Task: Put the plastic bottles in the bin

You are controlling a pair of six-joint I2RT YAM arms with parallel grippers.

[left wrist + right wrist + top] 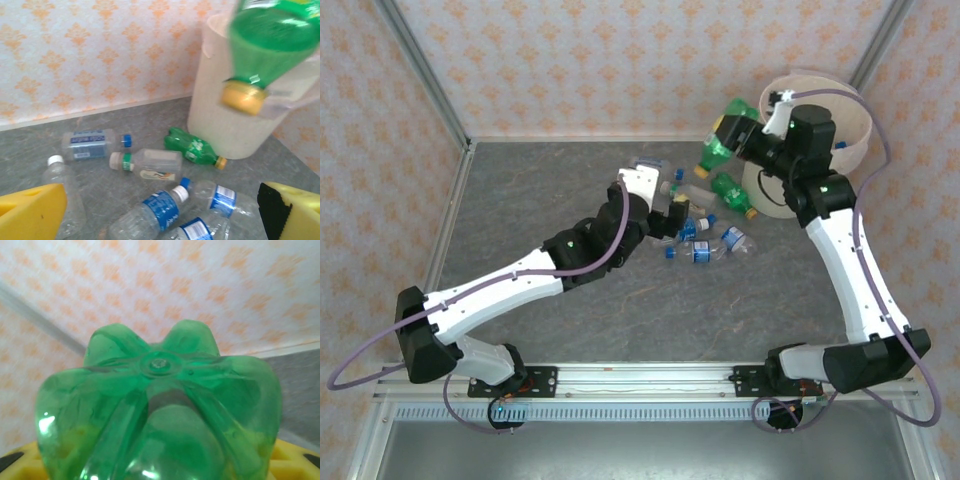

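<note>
**Green bottle held at the bin's rim**

The right gripper (728, 130) is clamped on a green bottle (713, 152). The bottle is cap down, its long axis running from 1 toward 7 o'clock in the top view. The bin (220, 125) lies just beside it at 3 o'clock, though I cannot quite tell whether the bottle is over the rim yet. It is translucent green with a yellow cap. The left gripper (678, 215) hangs wide open and empty above the clear blue-labelled bottles (705, 248) on the desk (540, 190).

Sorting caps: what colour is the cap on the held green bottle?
Yellow-orange cap, clearest in the left wrist view.
</note>
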